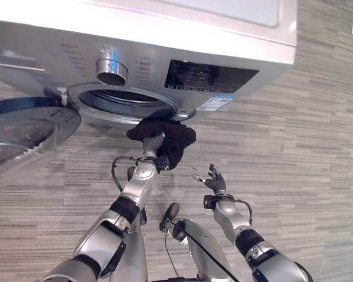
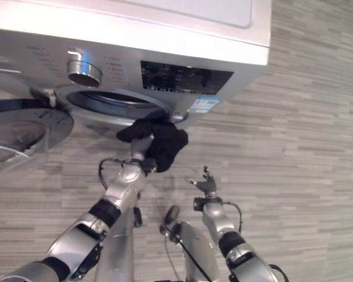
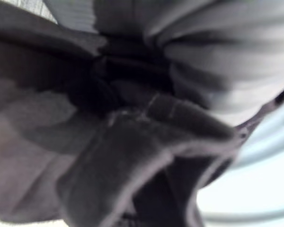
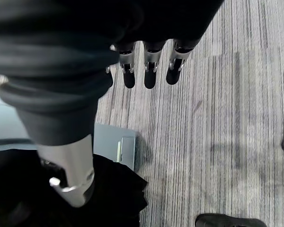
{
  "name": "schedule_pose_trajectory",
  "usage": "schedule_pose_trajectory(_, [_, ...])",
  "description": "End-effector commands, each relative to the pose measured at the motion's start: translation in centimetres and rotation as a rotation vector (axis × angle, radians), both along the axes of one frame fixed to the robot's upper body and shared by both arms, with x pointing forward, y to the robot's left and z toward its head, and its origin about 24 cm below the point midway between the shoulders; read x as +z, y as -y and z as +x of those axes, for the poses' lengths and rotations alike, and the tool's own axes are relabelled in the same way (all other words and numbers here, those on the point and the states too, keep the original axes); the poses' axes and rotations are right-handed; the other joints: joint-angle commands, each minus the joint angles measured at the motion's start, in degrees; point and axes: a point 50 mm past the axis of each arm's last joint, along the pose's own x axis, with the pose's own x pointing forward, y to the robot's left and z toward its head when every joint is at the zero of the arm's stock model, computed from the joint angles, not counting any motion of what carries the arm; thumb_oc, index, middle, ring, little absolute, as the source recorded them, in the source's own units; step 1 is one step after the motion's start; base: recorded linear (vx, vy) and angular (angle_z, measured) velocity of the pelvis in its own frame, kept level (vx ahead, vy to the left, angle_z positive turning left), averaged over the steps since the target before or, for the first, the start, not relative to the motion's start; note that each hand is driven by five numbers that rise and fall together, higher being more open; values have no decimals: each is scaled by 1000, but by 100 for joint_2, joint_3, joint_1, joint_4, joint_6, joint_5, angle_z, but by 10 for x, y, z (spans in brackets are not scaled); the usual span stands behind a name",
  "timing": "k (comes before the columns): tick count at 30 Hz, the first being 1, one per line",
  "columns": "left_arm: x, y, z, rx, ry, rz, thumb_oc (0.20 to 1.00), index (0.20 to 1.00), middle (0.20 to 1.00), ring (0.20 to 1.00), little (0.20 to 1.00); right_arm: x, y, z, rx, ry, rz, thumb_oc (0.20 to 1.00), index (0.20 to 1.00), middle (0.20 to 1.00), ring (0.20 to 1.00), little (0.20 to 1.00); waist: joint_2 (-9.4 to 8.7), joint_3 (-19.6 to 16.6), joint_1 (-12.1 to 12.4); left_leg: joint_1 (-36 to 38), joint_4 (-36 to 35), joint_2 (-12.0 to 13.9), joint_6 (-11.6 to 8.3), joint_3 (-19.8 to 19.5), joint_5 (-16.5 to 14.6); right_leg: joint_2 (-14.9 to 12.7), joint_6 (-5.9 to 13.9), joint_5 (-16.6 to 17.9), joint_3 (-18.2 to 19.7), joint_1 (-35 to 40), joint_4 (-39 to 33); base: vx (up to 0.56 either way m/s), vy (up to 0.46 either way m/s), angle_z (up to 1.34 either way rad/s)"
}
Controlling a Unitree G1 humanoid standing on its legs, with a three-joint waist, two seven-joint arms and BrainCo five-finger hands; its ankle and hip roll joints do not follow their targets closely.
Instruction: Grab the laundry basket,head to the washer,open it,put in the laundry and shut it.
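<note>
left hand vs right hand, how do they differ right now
The left hand is raised to the lower rim of the washer's open drum mouth, while the right hand hangs lower, above the floor and away from the washer. The left hand is shut on a black garment; the right hand holds nothing. The left hand is mostly buried in cloth; the right hand's fingers are straight and spread. Both reach forward toward the washer.

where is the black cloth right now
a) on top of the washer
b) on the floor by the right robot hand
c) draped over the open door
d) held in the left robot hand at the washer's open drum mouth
d: the left robot hand grips the black cloth right at the rim of the washer opening, while the door hangs open alongside.
</note>
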Motion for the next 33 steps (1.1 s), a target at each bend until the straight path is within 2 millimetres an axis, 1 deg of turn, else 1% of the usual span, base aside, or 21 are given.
schedule_pose_trajectory(1, [28,6,7,81,101,-155,200,200,200,200,200,15,14,0,-71,115,26,1000,1000,1000,1000,1000,228,-85,-47,-303,137,155,-450,63,-380,-209,-124,184,-30,233,-335,10,19,-14])
schedule_pose_trajectory(2, [36,-3,12,119,113,-159,200,200,200,200,200,17,14,0,-74,125,20,1000,1000,1000,1000,1000,199,-60,-84,-359,167,172,-447,65,-391,-215,-123,187,0,158,-298,2,17,-18])
schedule_pose_trajectory(3, [37,-4,13,121,117,-160,200,200,200,200,200,18,14,1,-73,129,19,1000,1000,1000,1000,1000,197,-62,-97,-388,184,174,-445,69,-397,-220,-124,179,6,126,-278,3,25,-14])
schedule_pose_trajectory(4, [61,-26,23,209,166,-179,200,200,200,200,200,13,18,-3,-97,110,5,1000,1000,1000,1000,1000,138,-41,-186,-510,260,205,-434,72,-449,-217,-110,198,26,-9,-206,25,18,-11])
schedule_pose_trajectory(5, [90,-53,27,288,251,-196,200,200,200,200,200,-1,27,-13,-111,58,-52,1000,1000,1000,1000,1000,92,-35,-265,-674,373,219,-410,53,-523,-212,-94,208,32,-161,-135,42,14,-9])
schedule_pose_trajectory(6, [102,-70,27,339,290,-206,200,200,200,200,200,-12,36,-22,-120,10,-88,1000,1000,1000,1000,1000,74,-43,-299,-767,446,227,-397,33,-567,-214,-93,196,22,-249,-65,43,-1,-14])
schedule_pose_trajectory(7, [103,-71,27,341,291,-207,200,200,200,200,200,-12,35,-22,-117,11,-89,1000,1000,1000,1000,1000,74,-60,-317,-798,469,228,-395,28,-579,-218,-93,186,20,-275,-47,28,-10,-15])
schedule_pose_trajectory(9, [128,-96,24,414,380,-238,200,200,200,200,200,-32,49,-39,-127,-77,-143,1000,1000,1000,1000,1000,43,-87,-356,-979,595,223,-376,-25,-641,-216,-87,172,-4,-437,55,29,-21,-11])
schedule_pose_trajectory(11, [157,-124,15,491,491,-250,200,200,200,200,200,-55,64,-64,-95,-187,-224,1000,1000,1000,1000,1000,-3,-105,-393,-1143,727,251,-356,-70,-713,-199,-88,155,-14,-579,109,36,-29,0])
schedule_pose_trajectory(14, [192,-140,6,532,599,-204,200,200,200,200,200,-76,80,-96,-43,-302,-286,1000,1000,1000,1000,1000,-63,-168,-478,-1385,854,257,-342,-126,-788,-182,-85,137,-39,-774,132,39,-22,-2])
schedule_pose_trajectory(17, [223,-133,4,506,674,-157,200,200,200,200,200,-87,92,-117,-9,-379,-329,1000,1000,1000,1000,1000,-83,-192,-570,-1552,859,245,-345,-117,-818,-190,-68,148,-60,-897,84,47,-1,-2])
schedule_pose_trajectory(18, [239,-124,6,479,696,-118,200,200,200,200,200,-89,97,-122,7,-390,-349,1000,1000,1000,1000,1000,-83,-222,-636,-1646,845,228,-340,-114,-827,-195,-62,164,-51,-978,46,39,27,1])
schedule_pose_trajectory(20, [249,-117,7,461,704,-105,200,200,200,200,200,-88,99,-123,14,-385,-352,1000,1000,1000,1000,1000,-91,-256,-690,-1696,833,226,-334,-105,-842,-203,-38,203,-67,-1028,17,26,46,-2])
schedule_pose_trajectory(23, [272,-104,12,401,704,-135,200,200,200,200,200,-74,101,-109,8,-307,-342,1000,1000,1000,1000,1000,-114,-349,-834,-1842,811,213,-324,-36,-881,-244,40,320,0,-1133,-167,30,65,-7])
schedule_pose_trajectory(24, [273,-104,12,400,705,-135,200,200,200,200,200,-74,101,-109,8,-307,-342,1000,1000,1000,1000,1000,-115,-349,-829,-1848,812,214,-323,-34,-881,-243,40,322,2,-1140,-168,74,110,-6])
schedule_pose_trajectory(25, [296,-92,19,325,657,-134,200,200,200,200,200,-50,116,-89,-38,-195,-345,1000,1000,1000,1000,1000,-67,-445,-1007,-1924,786,192,-326,72,-919,-281,104,421,94,-1175,-346,55,84,-7])
schedule_pose_trajectory(26, [298,-91,18,321,660,-136,200,200,200,200,200,-49,117,-88,-41,-193,-344,1000,1000,1000,1000,1000,-64,-435,-997,-1934,784,190,-323,76,-920,-282,109,429,97,-1183,-355,69,121,-11])
schedule_pose_trajectory(29, [328,-76,15,252,644,-155,200,200,200,200,200,-14,127,-62,-85,-42,-332,1000,1000,1000,1000,1000,46,-516,-1116,-1999,764,146,-302,189,-984,-330,204,576,224,-1219,-545,43,137,-19])
schedule_pose_trajectory(30, [365,-64,-2,203,732,-113,200,200,200,200,200,10,136,-49,-107,40,-345,1000,1000,1000,1000,1000,150,-565,-1160,-2020,743,144,-281,302,-1033,-342,311,738,355,-1217,-712,25,167,-29])
schedule_pose_trajectory(31, [369,-64,-3,201,737,-112,200,200,200,200,200,11,136,-48,-109,45,-342,1000,1000,1000,1000,1000,139,-544,-1140,-2026,737,145,-273,317,-1038,-341,327,767,369,-1226,-736,30,169,-33])
schedule_pose_trajectory(33, [411,-40,-34,132,904,-33,200,200,200,200,200,28,143,-43,-121,110,-339,1000,1000,1000,1000,1000,216,-617,-1196,-2044,726,149,-258,427,-1079,-365,464,972,493,-1191,-928,25,93,-29])
